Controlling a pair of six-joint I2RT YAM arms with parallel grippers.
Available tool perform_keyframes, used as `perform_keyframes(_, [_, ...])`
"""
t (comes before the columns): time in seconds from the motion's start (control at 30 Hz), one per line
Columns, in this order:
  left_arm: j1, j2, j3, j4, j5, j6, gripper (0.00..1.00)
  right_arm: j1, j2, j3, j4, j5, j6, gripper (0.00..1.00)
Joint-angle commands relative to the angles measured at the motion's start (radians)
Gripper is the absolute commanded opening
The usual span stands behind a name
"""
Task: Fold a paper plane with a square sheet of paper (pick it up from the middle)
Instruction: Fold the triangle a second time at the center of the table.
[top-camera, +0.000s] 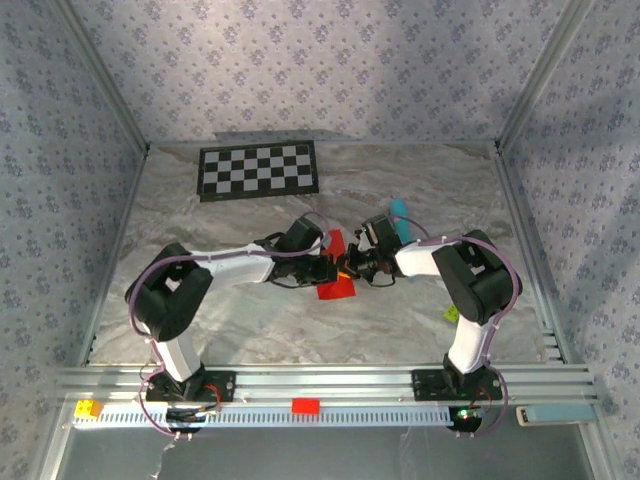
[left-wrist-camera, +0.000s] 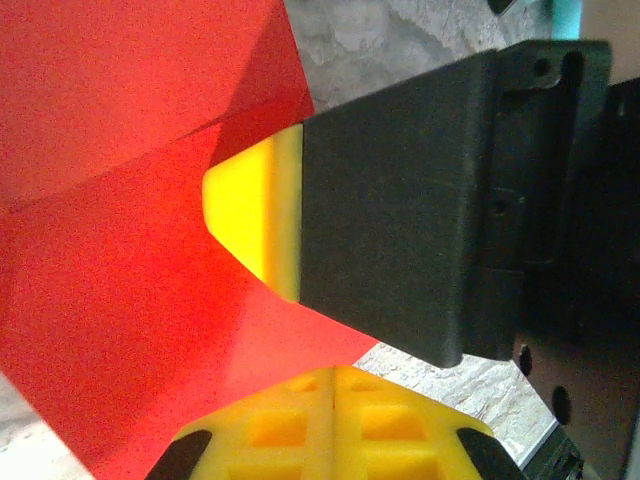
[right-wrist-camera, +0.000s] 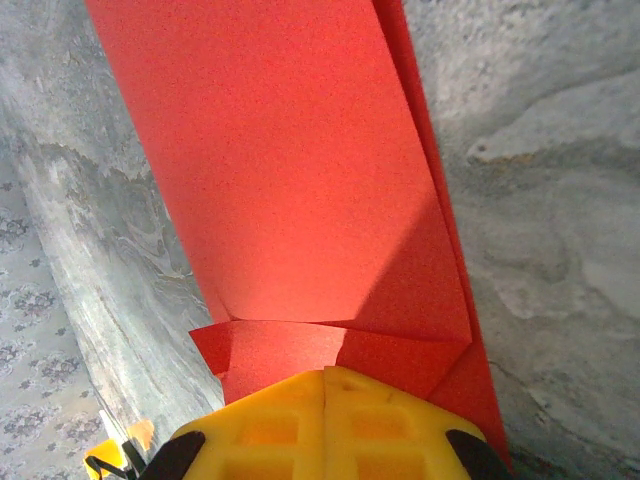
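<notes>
We see the sheet of paper (top-camera: 337, 290) on the near side of the checkerboard (top-camera: 260, 170), a little to its right and well apart from it, out over the middle of the marbled tabletop (top-camera: 250, 320). It is no longer flat. One red part shows just nearer the checkerboard than the claws and a larger part just farther from it, with the two claws meeting between them.

The left claw (top-camera: 328, 268) comes in from the checkerboard's left side and the right claw (top-camera: 352, 265) from its right, and the two sit just beside each other at the paper.

In the left wrist view, the left claw's yellow fingertips (left-wrist-camera: 333, 395) sit pressed together with only a seam between them. The red sheet (left-wrist-camera: 120, 300) runs in at those tips, so we read this claw as closed on the paper. A sharp crease crosses the sheet there, dividing a brighter panel from a shaded one. One black finger of the right claw lies against the paper's face, its yellow pad (left-wrist-camera: 250, 215) touching the red.

In the right wrist view, that claw's fingertips (right-wrist-camera: 325, 390) are likewise closed to a seam. The folded paper (right-wrist-camera: 290, 170) rises straight from them in overlapping layers, so we take it as clamped on the sheet too.

A teal stick (top-camera: 400, 212) lies to the right of the checkerboard and nearer the arms, close behind the right claw.
</notes>
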Motion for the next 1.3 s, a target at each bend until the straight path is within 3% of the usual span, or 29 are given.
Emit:
perform_keyframes(0.0, [-0.007,0.029,0.027,0.023,0.041,-0.010,0.03,-0.010,0.012,-0.017,-0.119,0.071,-0.008,0.01])
perform_keyframes(0.5, [-0.023,0.080,-0.005,-0.042,-0.031,0.021,0.02,-0.014,0.019,-0.021,-0.124,0.073,-0.013,0.00])
perform_keyframes(1.27, [-0.001,-0.026,-0.206,0.120,0.005,-0.075,0.04,-0.025,0.034,-0.031,-0.129,0.081,-0.028,0.00])
